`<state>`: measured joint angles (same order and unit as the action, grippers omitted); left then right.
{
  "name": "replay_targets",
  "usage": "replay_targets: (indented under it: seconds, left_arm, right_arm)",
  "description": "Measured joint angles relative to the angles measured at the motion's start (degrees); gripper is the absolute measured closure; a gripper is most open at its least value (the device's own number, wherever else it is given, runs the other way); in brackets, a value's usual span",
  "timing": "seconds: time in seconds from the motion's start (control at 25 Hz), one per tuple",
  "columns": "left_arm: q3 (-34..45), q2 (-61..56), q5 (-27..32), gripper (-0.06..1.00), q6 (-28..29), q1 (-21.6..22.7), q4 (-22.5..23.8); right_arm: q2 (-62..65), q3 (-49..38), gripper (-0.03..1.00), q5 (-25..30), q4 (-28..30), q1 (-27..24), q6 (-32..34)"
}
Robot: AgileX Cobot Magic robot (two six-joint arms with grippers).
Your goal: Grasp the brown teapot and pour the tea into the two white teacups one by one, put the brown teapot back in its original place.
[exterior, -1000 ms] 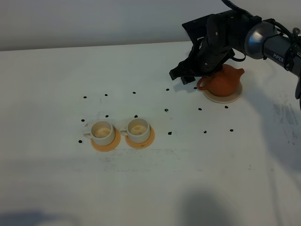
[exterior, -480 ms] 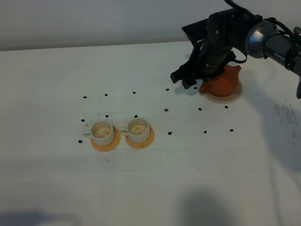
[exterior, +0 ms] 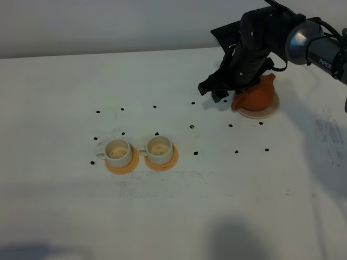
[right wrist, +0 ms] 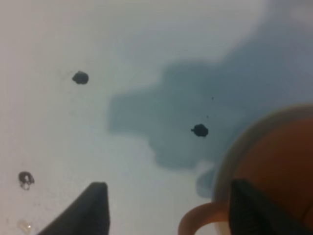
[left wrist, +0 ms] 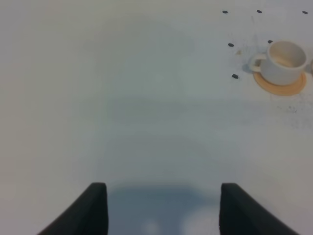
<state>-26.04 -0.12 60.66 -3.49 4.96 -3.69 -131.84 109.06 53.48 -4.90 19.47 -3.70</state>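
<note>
Hanging over the brown teapot (exterior: 259, 96) (on its saucer (exterior: 255, 114)), the right gripper (right wrist: 168, 191) stands spread; both teacups (exterior: 117, 151) (exterior: 159, 149) look tan-stained.

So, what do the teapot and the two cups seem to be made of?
The brown teapot looks like unglazed clay: reddish-brown, matte, no bright glare. The two white teacups look like glazed ceramic: smooth white walls, tan inside. Whether porcelain or stoneware, I cannot tell.
</note>
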Motion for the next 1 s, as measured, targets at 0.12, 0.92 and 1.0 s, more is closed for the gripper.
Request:
replay_targets:
  seconds: [0.12,0.92,1.0]
  left_arm:
    - [0.0,0.0,0.0,0.44,0.0,0.0,0.0]
    - [0.0,0.0,0.0,0.44,0.0,0.0,0.0]
    - [0.0,0.0,0.0,0.44,0.0,0.0,0.0]
  right_arm:
    - [0.0,0.0,0.43,0.7,-0.1,0.0,-0.6]
    - [0.6,0.0,0.43,1.5,-0.8,0.0,-1.5]
    - [1.5,0.0,0.43,-0.3,-0.9,0.1,-1.5]
